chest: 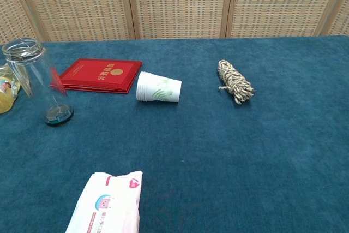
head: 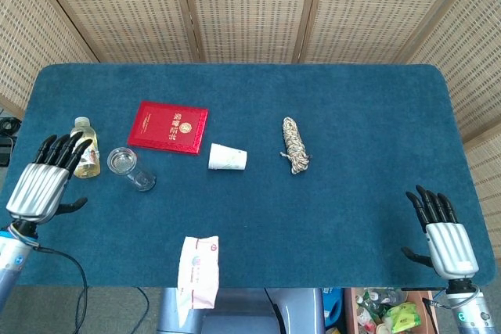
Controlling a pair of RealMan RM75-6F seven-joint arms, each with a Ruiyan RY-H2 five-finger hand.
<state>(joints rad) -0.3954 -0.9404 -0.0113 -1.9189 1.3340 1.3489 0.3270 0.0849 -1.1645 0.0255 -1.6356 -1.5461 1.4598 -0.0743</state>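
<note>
Above the blue table (head: 352,99), left hand (head: 41,185) beside the yellow bottle (head: 84,157) and right hand (head: 443,234) both spread fingers, holding nothing.

Clear glass jar (chest: 34,80); matt cloth table (chest: 262,151).

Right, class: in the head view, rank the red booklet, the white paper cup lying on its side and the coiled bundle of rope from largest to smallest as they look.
1. Red booklet, plainly the largest.
2 and 3. White paper cup and coiled bundle of rope: the rope is longer but thinner, so they look too alike to rank.
</note>
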